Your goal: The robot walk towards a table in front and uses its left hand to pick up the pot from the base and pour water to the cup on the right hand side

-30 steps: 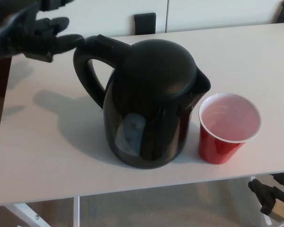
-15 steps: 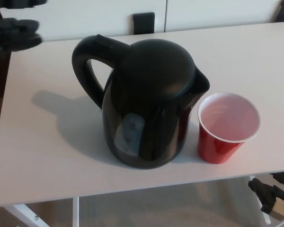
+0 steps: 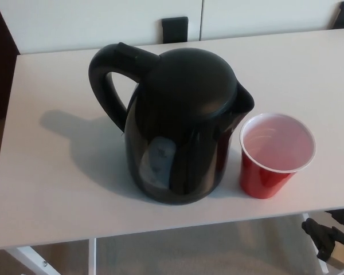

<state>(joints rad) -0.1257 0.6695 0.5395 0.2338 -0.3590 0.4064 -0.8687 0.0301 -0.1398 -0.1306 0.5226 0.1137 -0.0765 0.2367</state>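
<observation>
Black pot (image 3: 178, 126) upright mid-surface (image 3: 57, 172), handle toward the left, spout just beside the red cup (image 3: 277, 154) on its right. Left hand out of view. Right hand (image 3: 331, 240) low under the surface edge, well apart; fingers impossible to tell.

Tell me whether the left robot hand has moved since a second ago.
Yes. It was by the kettle handle, then drew back leftward and is now out of view.

The left hand, which reached toward the pot's (image 3: 180, 123) handle a second ago and then drew back to the upper left corner, has now left the view entirely; the handle stands free.
</observation>
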